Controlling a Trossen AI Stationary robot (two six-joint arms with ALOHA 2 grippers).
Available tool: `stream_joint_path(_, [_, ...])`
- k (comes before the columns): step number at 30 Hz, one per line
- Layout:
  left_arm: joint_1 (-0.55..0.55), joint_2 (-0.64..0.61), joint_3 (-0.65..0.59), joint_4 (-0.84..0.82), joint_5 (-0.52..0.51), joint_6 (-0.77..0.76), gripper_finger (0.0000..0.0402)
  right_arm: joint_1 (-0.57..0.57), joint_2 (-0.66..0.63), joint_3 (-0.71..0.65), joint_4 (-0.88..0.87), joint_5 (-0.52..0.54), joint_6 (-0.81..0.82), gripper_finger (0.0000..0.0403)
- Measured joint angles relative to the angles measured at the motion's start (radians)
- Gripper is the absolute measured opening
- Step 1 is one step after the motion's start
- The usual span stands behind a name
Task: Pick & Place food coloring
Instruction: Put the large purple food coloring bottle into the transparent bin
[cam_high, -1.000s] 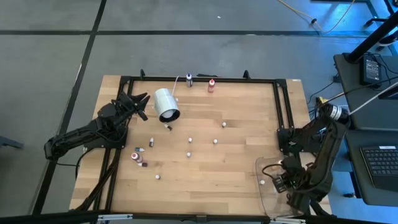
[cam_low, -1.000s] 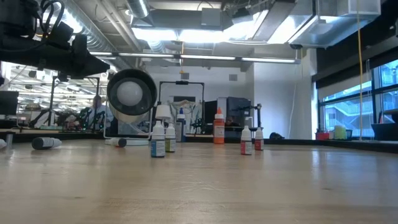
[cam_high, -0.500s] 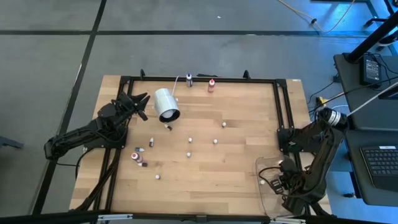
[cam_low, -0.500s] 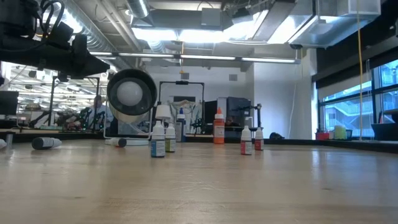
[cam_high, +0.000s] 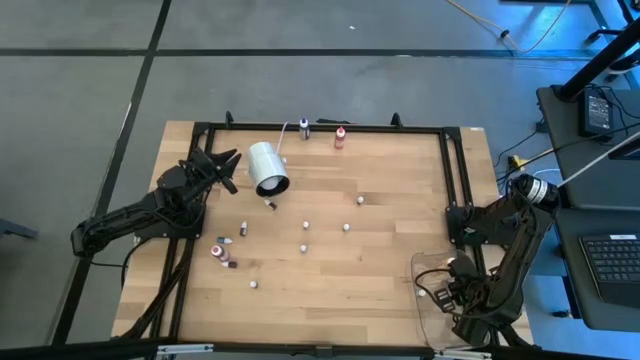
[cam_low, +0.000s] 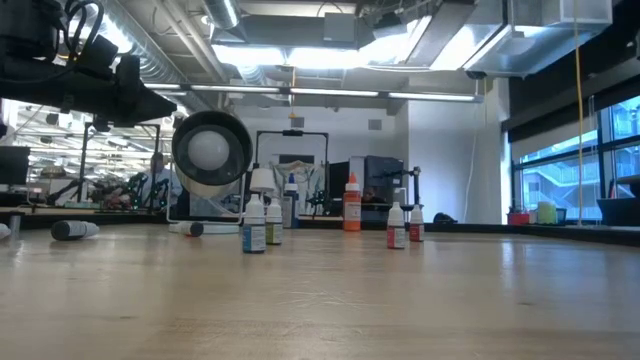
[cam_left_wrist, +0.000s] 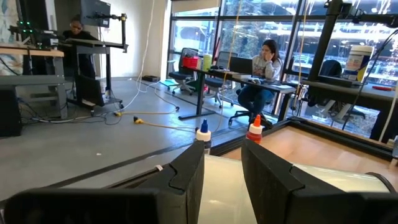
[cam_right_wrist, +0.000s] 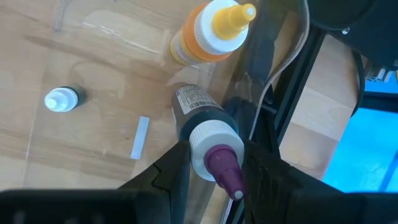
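Observation:
Several tiny food coloring bottles (cam_high: 305, 226) stand scattered on the wooden table; others show in the low view (cam_low: 254, 224). My right gripper (cam_right_wrist: 216, 177) hangs over the clear tray (cam_high: 428, 262) at the near right, shut on a dark food coloring bottle (cam_right_wrist: 200, 121). In the tray lie an orange bottle (cam_right_wrist: 208, 30) and a small white-capped one (cam_right_wrist: 61, 99). My left gripper (cam_high: 228, 166) waits level at the table's left, beside the white cylinder (cam_high: 267, 168), its fingers slightly apart with nothing between them. My right gripper pinches the dark bottle at its white collar (cam_right_wrist: 210, 138), just below the purple tip, between its two fingers. The fingers come from above, slanting steeply down. The bottle's body points away below the fingers, tilted. I cannot tell whether its base touches the tray.
A black metal frame (cam_high: 452, 165) borders the table's far, left and right sides. The white cylinder is a lamp head held up above the table at the far left, open end toward the table's near edge. A red bottle (cam_high: 340, 137) and a dark one (cam_high: 304, 128) stand by the far rail.

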Motion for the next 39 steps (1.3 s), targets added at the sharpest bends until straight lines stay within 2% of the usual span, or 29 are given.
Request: stream_joint_path(39, [0.0,0.0,0.0,0.0,0.0,0.0,0.0104,0.0,0.0,0.0,-0.001,0.001,-0.002,0.0156])
